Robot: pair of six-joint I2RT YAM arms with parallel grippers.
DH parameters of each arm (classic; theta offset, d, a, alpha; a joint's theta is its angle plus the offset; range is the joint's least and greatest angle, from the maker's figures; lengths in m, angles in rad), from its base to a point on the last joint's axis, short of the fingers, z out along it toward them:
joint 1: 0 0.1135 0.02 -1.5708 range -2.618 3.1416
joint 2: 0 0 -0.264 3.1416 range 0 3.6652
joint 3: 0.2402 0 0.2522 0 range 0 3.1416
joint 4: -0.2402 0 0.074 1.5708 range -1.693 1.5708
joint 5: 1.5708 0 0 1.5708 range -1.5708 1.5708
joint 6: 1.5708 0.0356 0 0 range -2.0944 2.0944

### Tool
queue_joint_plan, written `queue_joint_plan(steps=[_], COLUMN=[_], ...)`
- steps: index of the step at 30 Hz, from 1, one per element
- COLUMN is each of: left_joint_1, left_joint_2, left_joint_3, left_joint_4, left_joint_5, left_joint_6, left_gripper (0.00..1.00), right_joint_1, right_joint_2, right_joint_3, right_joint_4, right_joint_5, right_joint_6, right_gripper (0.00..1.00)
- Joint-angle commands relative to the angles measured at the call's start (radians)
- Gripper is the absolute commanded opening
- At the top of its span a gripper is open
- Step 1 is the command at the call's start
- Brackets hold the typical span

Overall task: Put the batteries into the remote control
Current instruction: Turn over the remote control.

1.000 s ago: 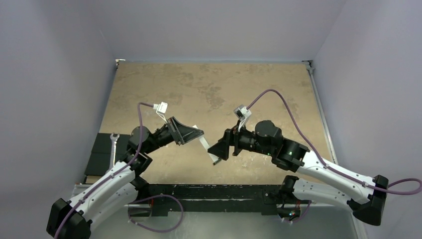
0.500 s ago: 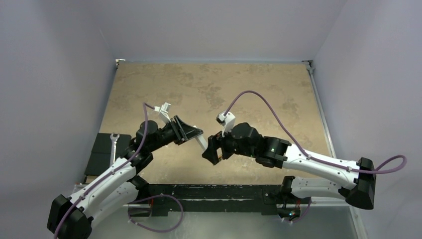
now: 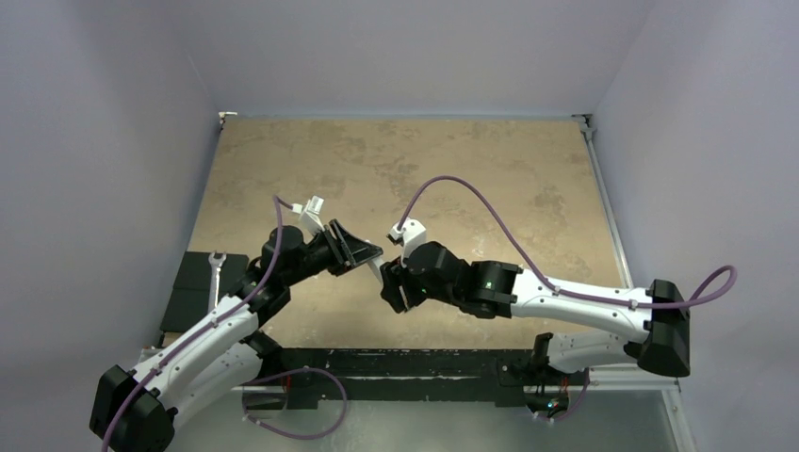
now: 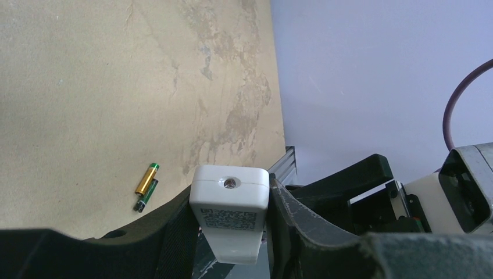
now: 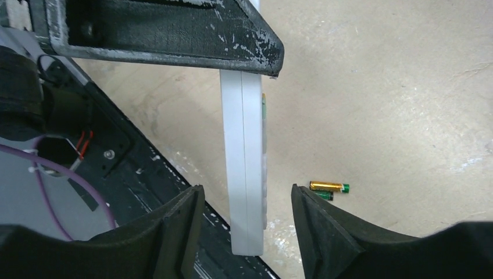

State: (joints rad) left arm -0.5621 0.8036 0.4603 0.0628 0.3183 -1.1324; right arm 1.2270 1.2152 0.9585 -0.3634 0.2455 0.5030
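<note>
The white remote control [image 4: 229, 195] is held off the table, and my left gripper [image 4: 231, 216] is shut on one end of it, the end with a small screw and a printed code. Seen edge-on in the right wrist view, the remote control [image 5: 244, 145] hangs between the two pads of my right gripper [image 5: 247, 204]. That gripper is open, with a gap on each side. Two batteries [image 5: 329, 189], gold and green, lie side by side on the table; they also show as batteries [image 4: 146, 186] in the left wrist view. From above, both grippers [image 3: 363, 252] [image 3: 391, 285] meet over the near middle of the table.
The tan table [image 3: 405, 169] runs to grey walls at the back and sides. A wrench [image 3: 216, 273] lies on black blocks [image 3: 191, 287] at the left edge. A black rail [image 3: 396, 363] borders the near edge below the remote.
My right arm has come down at the remote, so its jaws now bracket the free end and stand narrower. My left arm has shifted slightly, still holding the remote.
</note>
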Motion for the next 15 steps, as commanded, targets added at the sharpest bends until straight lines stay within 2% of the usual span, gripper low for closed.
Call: queue_joint_plan(steps=[1,4,11,15], left_joint_1=[0.005,0.005,0.005,0.005], left_joint_2=[-0.001,0.000,0.002,0.003], left_joint_3=[0.040,0.039,0.037,0.029], left_joint_4=[0.017,0.017,0.027,0.039], left_joint_5=[-0.008,-0.005,0.006,0.014], left_joint_6=[0.000,-0.002,-0.011,-0.024], left_gripper=[0.00,0.00,0.00,0.00], right_joint_1=[0.013,0.017,0.020,0.022], right_joint_2=[0.018,0.022,0.034,0.039], right_joint_3=[0.058,0.063,0.059,0.056], right_joint_4=[-0.025,-0.026,-0.035,-0.031], right_joint_5=[0.062,0.060,0.041,0.033], right_joint_6=[-0.014,-0.016,-0.014,-0.008], right_gripper=[0.61,0.52,0.38,0.26])
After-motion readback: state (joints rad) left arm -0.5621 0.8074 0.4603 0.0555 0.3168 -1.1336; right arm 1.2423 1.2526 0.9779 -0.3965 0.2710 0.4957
